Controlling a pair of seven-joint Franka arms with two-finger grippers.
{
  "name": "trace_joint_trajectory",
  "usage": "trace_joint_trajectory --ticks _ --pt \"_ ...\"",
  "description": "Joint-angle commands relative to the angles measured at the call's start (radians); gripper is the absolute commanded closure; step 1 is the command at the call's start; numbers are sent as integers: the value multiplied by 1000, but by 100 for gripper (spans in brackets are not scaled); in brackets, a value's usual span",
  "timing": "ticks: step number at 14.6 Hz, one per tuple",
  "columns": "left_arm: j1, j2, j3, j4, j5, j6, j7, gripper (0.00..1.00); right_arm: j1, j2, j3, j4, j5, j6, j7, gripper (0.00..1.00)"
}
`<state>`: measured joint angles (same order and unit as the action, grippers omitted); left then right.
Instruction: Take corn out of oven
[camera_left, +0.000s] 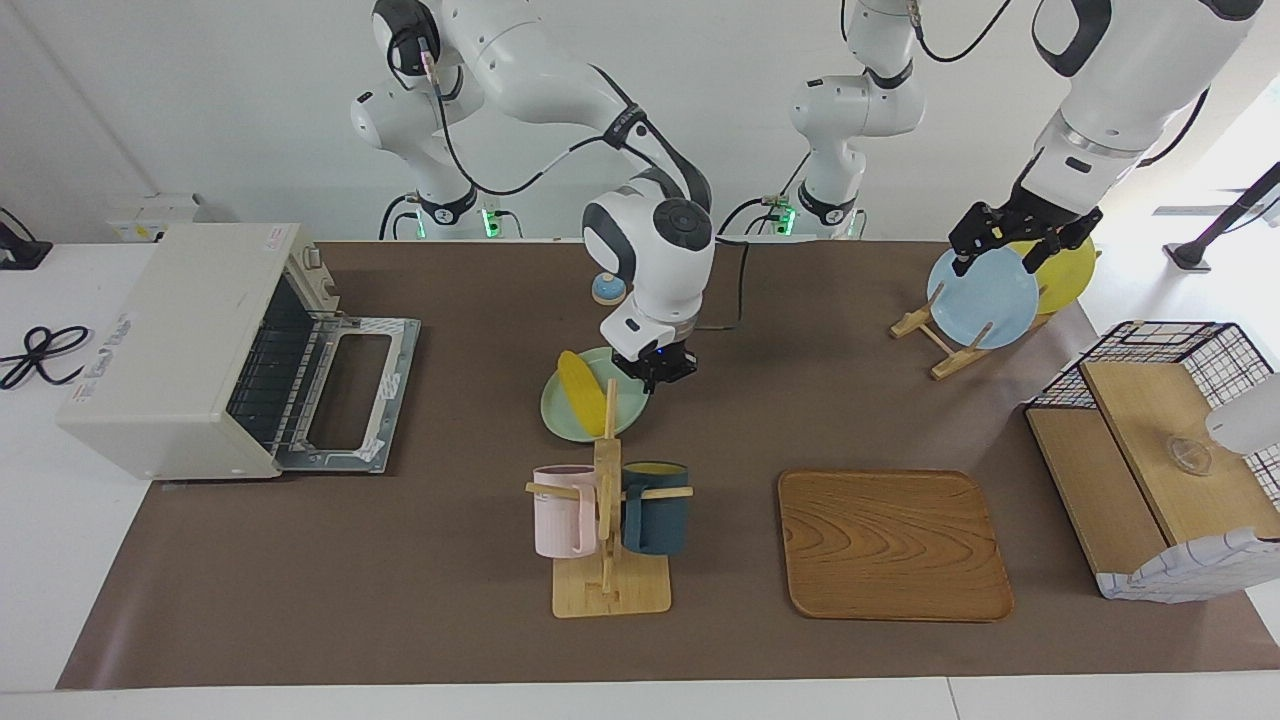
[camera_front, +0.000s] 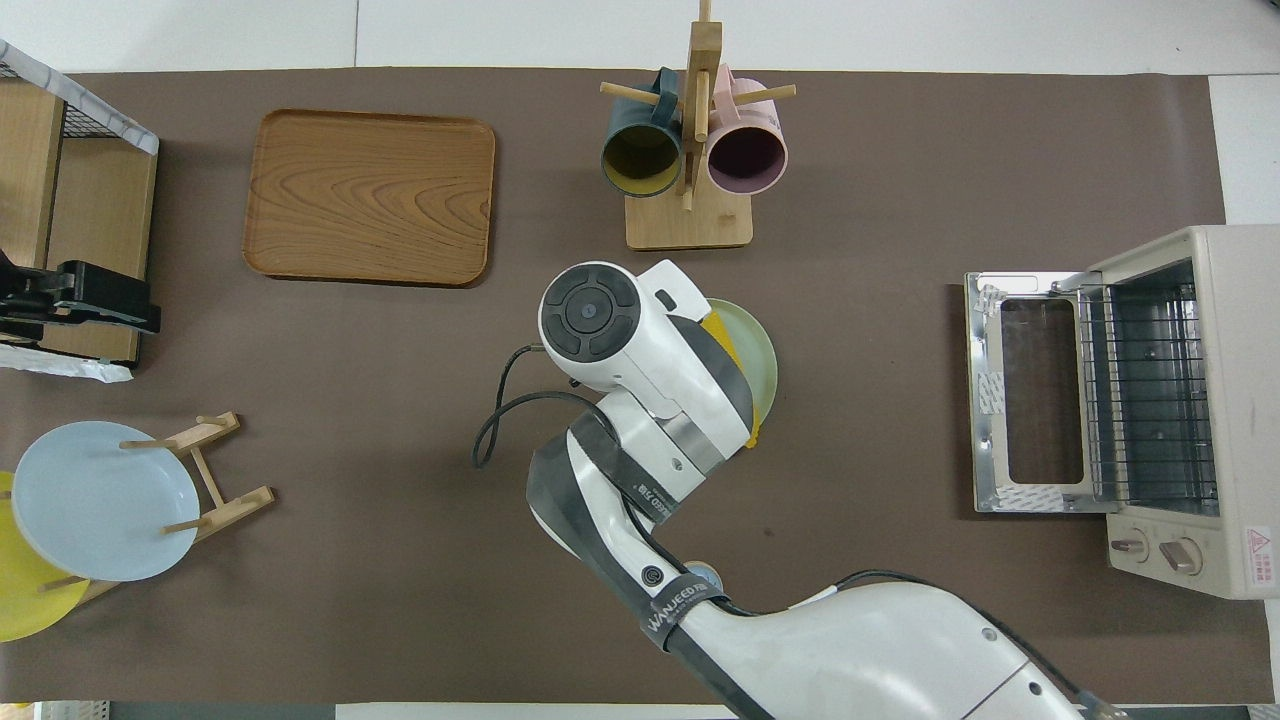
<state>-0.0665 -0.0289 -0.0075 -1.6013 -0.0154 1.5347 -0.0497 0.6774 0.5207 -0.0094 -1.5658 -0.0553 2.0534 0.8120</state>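
The corn (camera_left: 580, 392) lies on a pale green plate (camera_left: 560, 415) in the middle of the table, outside the oven. In the overhead view only slivers of the corn (camera_front: 722, 335) show beside the arm, on the plate (camera_front: 765, 360). The cream oven (camera_left: 170, 340) stands at the right arm's end with its door (camera_left: 350, 392) folded down flat; its wire rack is bare, as the overhead view (camera_front: 1150, 400) also shows. My right gripper (camera_left: 655, 375) hangs low over the plate, beside the corn and not on it. My left gripper (camera_left: 1005, 250) waits, open, beside the plate rack.
A mug rack (camera_left: 608, 520) with a pink and a dark blue mug stands just farther out than the green plate. A wooden tray (camera_left: 890, 545), a plate rack (camera_left: 985, 295) with blue and yellow plates, a wire-and-wood shelf (camera_left: 1150, 470) and a small blue knob (camera_left: 608, 288) are also here.
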Motion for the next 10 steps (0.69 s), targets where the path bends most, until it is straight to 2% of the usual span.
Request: trace_joint_trajectory --ticks 1,2,3,4,6,7,8,9,10 --pt "5 -32 -5 -32 14 -1 -6 0 10 2 31 18 26 23 68 100" --pt "5 -31 -5 -32 14 -1 -7 0 4 2 31 7 37 45 84 100" --pt "4 -32 -5 -32 14 -1 -7 0 -2 2 31 6 41 50 82 93" --pt "1 -33 -5 -37 14 4 -7 0 -12 2 31 13 42 50 81 79" --pt "-4 -43 -5 -57 14 13 -9 0 -28 1 29 36 37 25 78 70" --pt "-4 -46 -6 -65 14 15 -7 0 -36 -4 23 44 35 7 58 61" --pt "-4 -46 -8 -65 14 15 -6 0 -64 -11 22 47 34 -24 14 60" --pt "-6 -46 -8 -66 14 16 -6 0 -90 -31 19 46 26 -70 -52 65" --pt "-9 -48 -11 -72 14 21 -6 0 -123 -60 16 30 11 -117 -133 77"
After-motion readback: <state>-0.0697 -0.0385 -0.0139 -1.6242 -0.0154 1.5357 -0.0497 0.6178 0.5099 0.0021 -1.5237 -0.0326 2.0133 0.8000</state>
